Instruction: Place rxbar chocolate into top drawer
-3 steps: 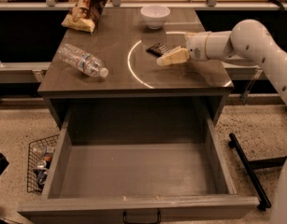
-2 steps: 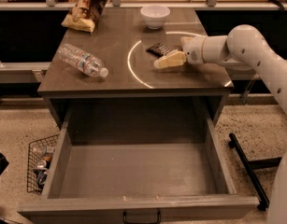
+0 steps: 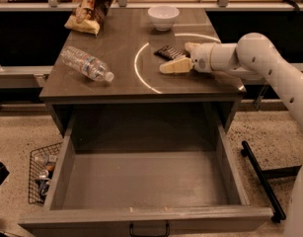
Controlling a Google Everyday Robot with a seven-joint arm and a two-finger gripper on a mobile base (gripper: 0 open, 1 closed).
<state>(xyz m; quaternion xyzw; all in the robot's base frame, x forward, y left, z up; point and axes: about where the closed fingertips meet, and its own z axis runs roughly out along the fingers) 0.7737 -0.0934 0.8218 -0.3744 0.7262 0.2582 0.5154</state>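
Note:
The rxbar chocolate (image 3: 168, 52), a small black bar with pale stripes, lies flat on the grey cabinet top (image 3: 116, 38) inside a white ring mark. My gripper (image 3: 174, 58) reaches in from the right at tabletop height. It is open, with one pale finger (image 3: 174, 66) just in front of the bar and the other (image 3: 191, 47) behind its right end. The bar rests on the table, not lifted. The top drawer (image 3: 141, 215) is pulled fully open below, and no object shows inside it; its black handle (image 3: 148, 229) is at the front.
A clear plastic bottle (image 3: 87, 64) lies on its side at the left of the top. A tan chip bag (image 3: 89, 9) and a white bowl (image 3: 163, 17) sit at the back. A black wire basket (image 3: 41, 174) stands on the floor at left. A black bar (image 3: 259, 179) lies on the floor at right.
My gripper has shifted a little left and nearer, closing in around the bar. The bar, the bottle and the drawer have not moved.

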